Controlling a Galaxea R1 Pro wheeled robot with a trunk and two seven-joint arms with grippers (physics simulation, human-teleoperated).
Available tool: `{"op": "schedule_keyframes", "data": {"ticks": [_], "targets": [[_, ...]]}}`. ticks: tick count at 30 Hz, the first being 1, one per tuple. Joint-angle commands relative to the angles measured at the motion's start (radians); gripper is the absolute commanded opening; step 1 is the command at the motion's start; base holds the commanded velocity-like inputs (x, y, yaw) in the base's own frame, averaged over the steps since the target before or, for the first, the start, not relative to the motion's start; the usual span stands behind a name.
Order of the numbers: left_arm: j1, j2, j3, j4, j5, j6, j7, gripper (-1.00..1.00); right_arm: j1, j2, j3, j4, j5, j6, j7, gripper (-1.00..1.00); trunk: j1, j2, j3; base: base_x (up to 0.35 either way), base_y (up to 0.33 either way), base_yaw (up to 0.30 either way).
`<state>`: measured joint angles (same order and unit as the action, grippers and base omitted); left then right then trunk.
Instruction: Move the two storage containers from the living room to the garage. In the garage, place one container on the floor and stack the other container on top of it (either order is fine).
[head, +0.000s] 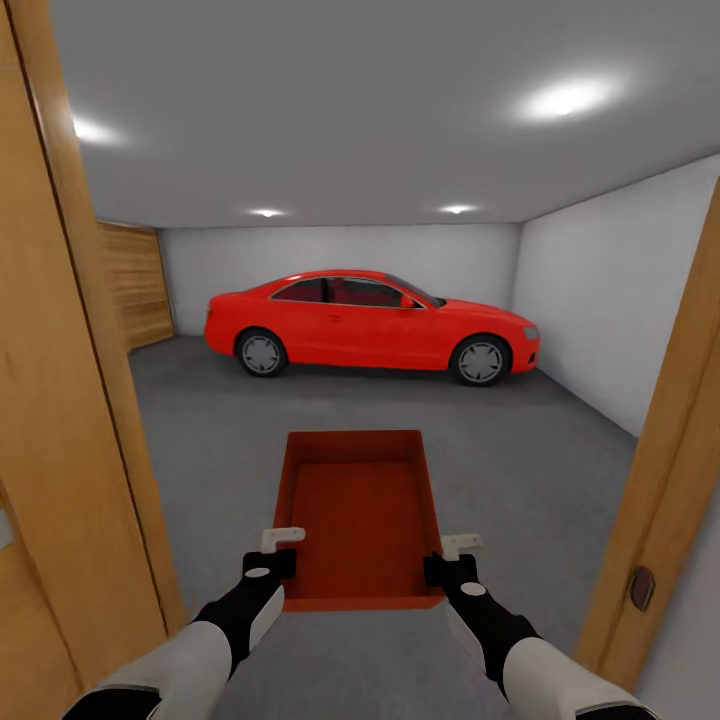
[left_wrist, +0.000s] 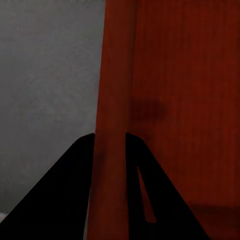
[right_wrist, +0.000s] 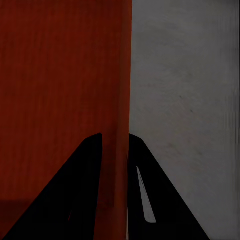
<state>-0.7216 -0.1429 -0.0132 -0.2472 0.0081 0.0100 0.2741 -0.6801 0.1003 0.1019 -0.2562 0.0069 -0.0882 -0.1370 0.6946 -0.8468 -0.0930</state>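
We carry one orange-red storage container (head: 362, 520) between our arms, above the dark grey concrete floor (head: 540, 450) at the garage doorway. Our left gripper (head: 283, 552) clamps its left wall, jaws narrow around the thin panel; our right gripper (head: 447, 556) clamps the right wall likewise. A red car (head: 370, 325) stands far ahead, wooden door frames (head: 70, 400) on both sides.

Both arms reach forward, roughly parallel, white forearms leading into black wrists. The left gripper (head: 283, 545) is clamped on the left wall of the storage container (head: 362, 520), one dark finger (left_wrist: 65, 195) on each side of it. The right gripper (head: 452, 550) pinches the opposite wall likewise, fingers (right_wrist: 160, 195) straddling the wall.
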Motion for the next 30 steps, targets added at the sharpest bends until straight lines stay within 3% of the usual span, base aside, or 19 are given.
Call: {"op": "schedule_keyframes", "data": {"ticks": [1,5,21,30], "targets": [[-0.001,0.046,0.082,-0.021,-0.017,-0.022,0.010,-1.00,-0.001,-0.001,-0.022,0.003,-0.005,-0.002,-0.007,-1.00,0.001,-0.001,-0.002,0.247,0.163,-0.286],[-0.001,0.046,0.082,-0.022,-0.017,-0.022,0.011,-1.00,-0.001,-0.001,-0.022,0.003,-0.005,-0.002,-0.007,-1.00,0.001,-0.001,-0.002,0.094,0.062,-0.229],[-0.001,0.046,0.082,-0.023,-0.017,-0.022,0.011,-1.00,-0.001,-0.001,-0.021,0.003,-0.005,-0.004,-0.007,-1.00,0.001,-0.001,-0.002,0.003,0.002,-0.031],[-0.001,0.046,0.082,-0.023,-0.017,-0.022,0.011,-1.00,-0.001,-0.001,-0.022,0.003,-0.005,-0.003,-0.007,-1.00,0.001,-0.001,-0.002,0.000,0.000,-0.202]]}}
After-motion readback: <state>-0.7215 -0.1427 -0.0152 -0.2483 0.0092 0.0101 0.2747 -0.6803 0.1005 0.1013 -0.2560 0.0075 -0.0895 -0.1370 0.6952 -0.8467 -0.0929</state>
